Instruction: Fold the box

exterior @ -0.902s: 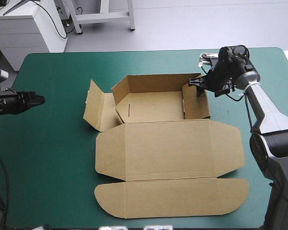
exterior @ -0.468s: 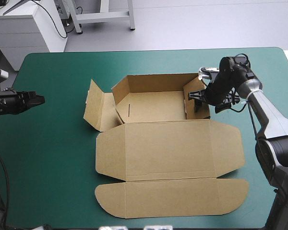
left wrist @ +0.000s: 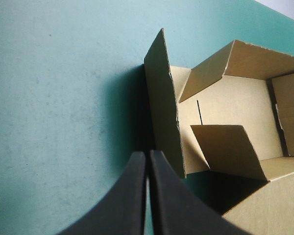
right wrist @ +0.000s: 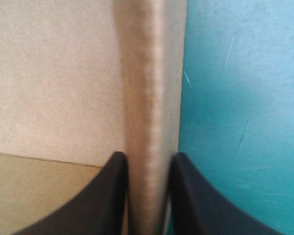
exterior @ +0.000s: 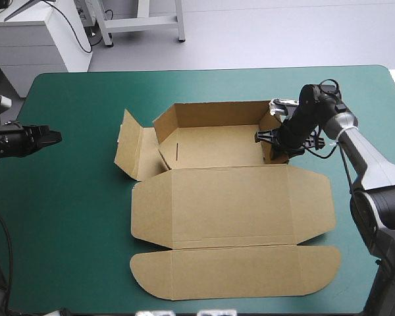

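The brown box [exterior: 230, 204] lies mid-table, its tray part [exterior: 210, 141] with walls raised at the far side and the wide lid flat toward the front. The left end flap [exterior: 133, 151] stands splayed outward. My right gripper [exterior: 271, 141] sits on the tray's right wall. In the right wrist view its black fingers [right wrist: 115, 196] clasp that wall's edge [right wrist: 142, 73], all but shut on it. My left gripper [exterior: 49, 138] hovers at the table's left edge, well away from the box. It is shut, the fingers [left wrist: 137, 196] meeting in an arch that points at the splayed flap [left wrist: 164, 112].
Teal-green cover [exterior: 72, 197] stretches between my left gripper and the box. More cover [exterior: 355, 85] shows to the right of the tray, up to the table's right edge. The lid's rounded front flap [exterior: 237, 270] reaches close to the front edge.
My right gripper has slid along the tray's right wall toward the lid and lower onto it, and the wall's inner flap now stands tighter. The left arm has not moved.
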